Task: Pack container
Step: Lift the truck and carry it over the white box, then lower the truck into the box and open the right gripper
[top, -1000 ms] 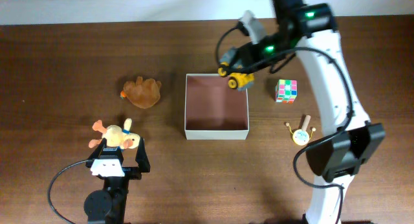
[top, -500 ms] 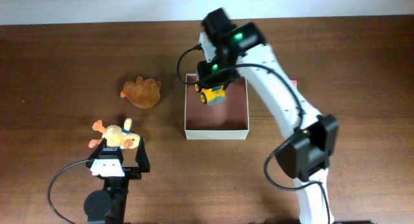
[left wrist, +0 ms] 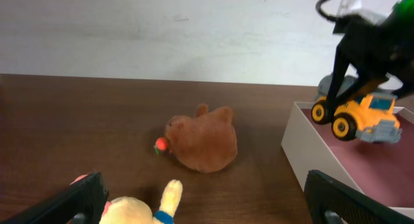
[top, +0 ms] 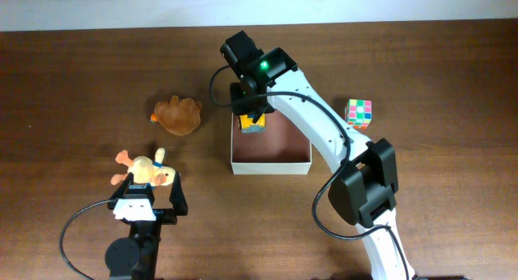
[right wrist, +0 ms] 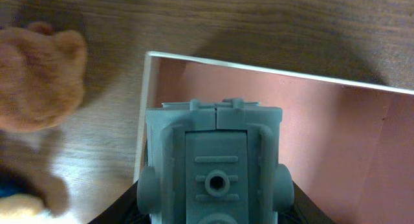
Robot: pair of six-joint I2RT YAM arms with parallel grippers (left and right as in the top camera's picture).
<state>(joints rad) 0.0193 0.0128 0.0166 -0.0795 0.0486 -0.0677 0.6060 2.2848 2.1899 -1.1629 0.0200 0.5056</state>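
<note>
**Overhead.** My right gripper is partly closed on the yellow toy truck. It holds the truck over the left rear corner of the container, which sits mid-table, probably so that a release drops the truck inside. My left gripper is fully open and empty, just in front of the yellow plush.

**Left wrist.** The truck hangs just above the container's far left corner. The brown plush lies apart on the table.

**Right wrist.** The truck's grey upper part faces the camera, with the container rim beyond it.

**Markings.** No brand, label or writing is legible in any view.
</note>
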